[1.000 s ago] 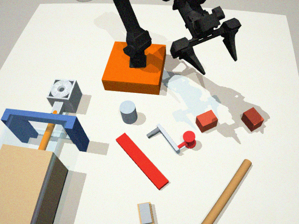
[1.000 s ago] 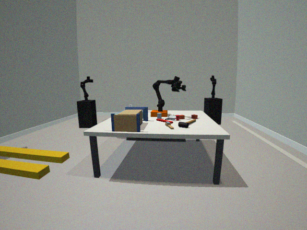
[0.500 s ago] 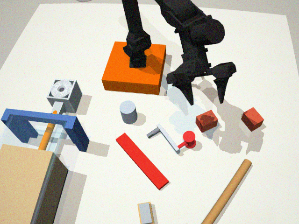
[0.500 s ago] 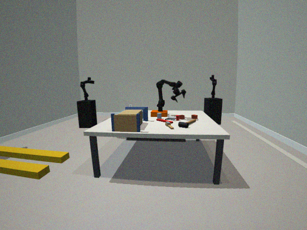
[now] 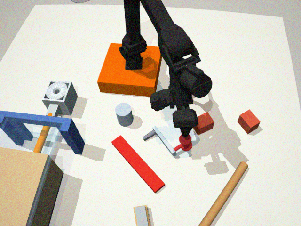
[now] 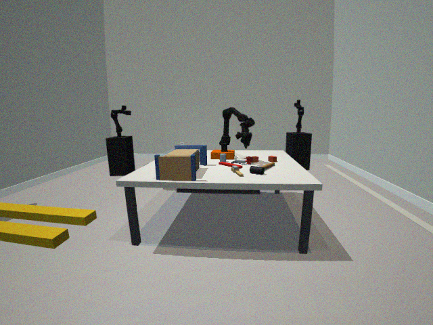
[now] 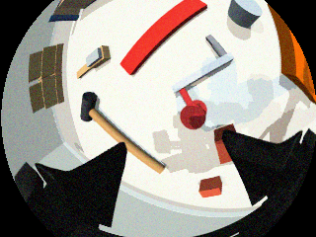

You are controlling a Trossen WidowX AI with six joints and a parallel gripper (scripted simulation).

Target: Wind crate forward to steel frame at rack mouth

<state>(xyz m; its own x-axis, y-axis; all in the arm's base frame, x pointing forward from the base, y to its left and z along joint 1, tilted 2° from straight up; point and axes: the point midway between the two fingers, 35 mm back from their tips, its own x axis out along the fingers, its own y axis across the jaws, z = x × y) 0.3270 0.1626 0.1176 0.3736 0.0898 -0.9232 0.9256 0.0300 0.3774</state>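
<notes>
The tan crate (image 5: 19,175) (image 6: 176,168) sits flat, in front of the blue frame (image 5: 31,117) (image 6: 195,147). An orange strap (image 5: 41,140) runs from it under the frame to the grey winch (image 5: 70,97). The round hole on the winch top is empty. The winch handle, a grey crank (image 5: 165,141) (image 7: 204,74) with a red knob (image 5: 185,139) (image 7: 193,117), lies on the bench. My gripper (image 5: 186,134) (image 6: 246,145) (image 7: 177,141) is open and empty, pointing down above the knob area. In the wrist view the knob shows beyond the gap between the fingertips. Its exact height is unclear.
Two red blocks (image 5: 205,124) (image 5: 248,121) lie right of the handle, one close behind my gripper. A grey cylinder (image 5: 124,115), a red bar (image 5: 138,164), a brush (image 5: 141,215) (image 7: 99,58) and a mallet (image 5: 225,192) (image 7: 123,138) also lie on the bench. The orange base (image 5: 116,70) is behind.
</notes>
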